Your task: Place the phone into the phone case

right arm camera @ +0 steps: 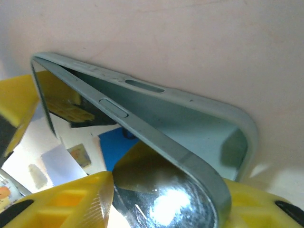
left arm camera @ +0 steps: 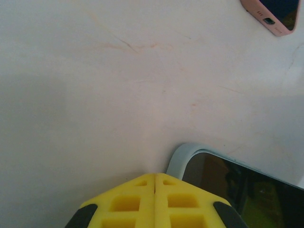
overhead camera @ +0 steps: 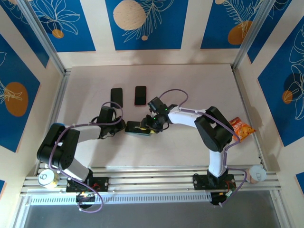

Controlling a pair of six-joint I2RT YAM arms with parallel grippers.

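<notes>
Item: phone (overhead camera: pixel 137 126), screen up, at mid-table between the two grippers.
Long axis: left to right, one end towards each gripper.
Seating: tilted in the grey-blue case (right arm camera: pixel 204 128). The left end is down inside and the right end is raised above the case wall.
Left gripper (left arm camera: pixel 156 178): fingers closed together and empty, just beside the case's corner.
Right gripper (right arm camera: pixel 166 204): fingers parted astride the phone's near end; contact unclear.
Also: two dark phones (overhead camera: pixel 116 97) farther back, lying apart.

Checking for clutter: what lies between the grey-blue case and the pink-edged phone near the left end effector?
Only bare table separates the grey-blue case from the pink-edged phone; the left wrist view shows it.
</notes>
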